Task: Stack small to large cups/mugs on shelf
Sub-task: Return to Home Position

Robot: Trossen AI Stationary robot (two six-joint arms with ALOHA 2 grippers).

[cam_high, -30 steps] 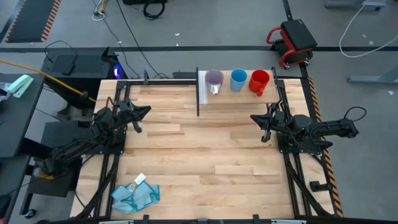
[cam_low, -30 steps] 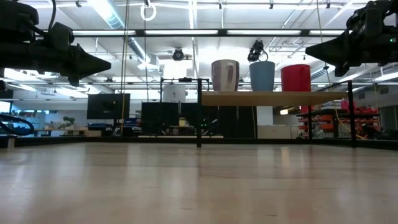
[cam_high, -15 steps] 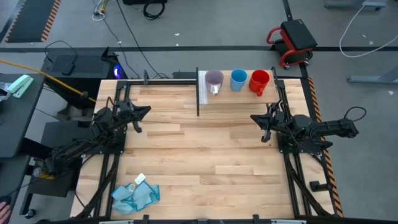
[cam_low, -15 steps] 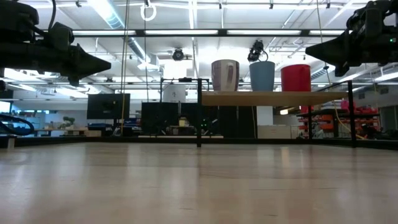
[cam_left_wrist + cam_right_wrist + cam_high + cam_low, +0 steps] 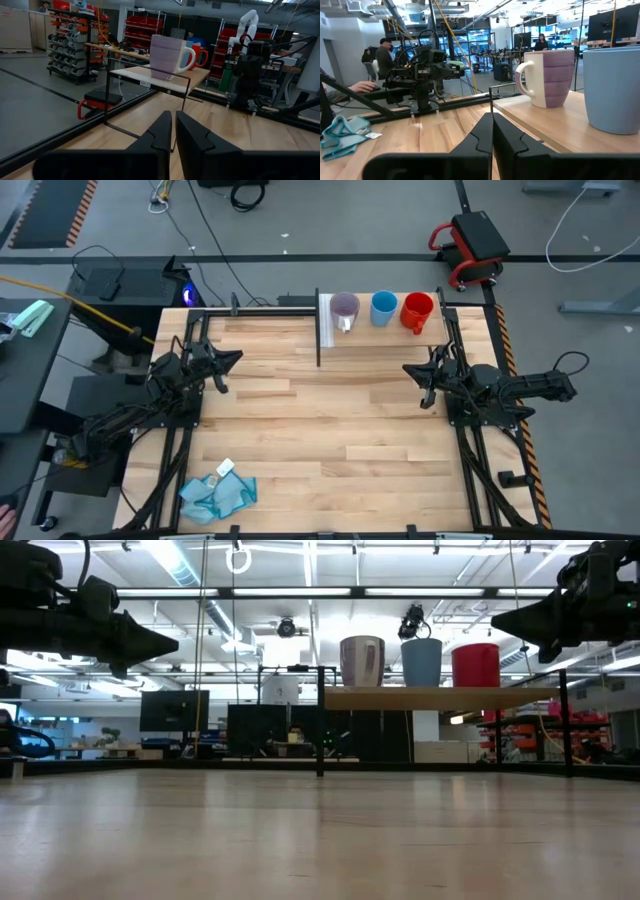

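Note:
Three cups stand upright, side by side, on the shelf (image 5: 366,330) at the table's far edge: a pale purple cup (image 5: 345,306) with a white handle nearest the shelf's white end strip, a blue cup (image 5: 383,307) in the middle, and a red mug (image 5: 416,310) toward the right. The low view shows their bases on the board (image 5: 440,698). My left gripper (image 5: 236,359) hovers above the table's left side, shut and empty. My right gripper (image 5: 408,369) hovers at the right side, near the shelf, also shut and empty. Both point toward the table's middle.
A crumpled light-blue cloth (image 5: 218,492) with a white tag lies at the table's near left corner. The shelf's black posts (image 5: 320,720) rise from the tabletop. A broad stretch of bare wood lies between the arms. People stand in the room beyond the table (image 5: 384,55).

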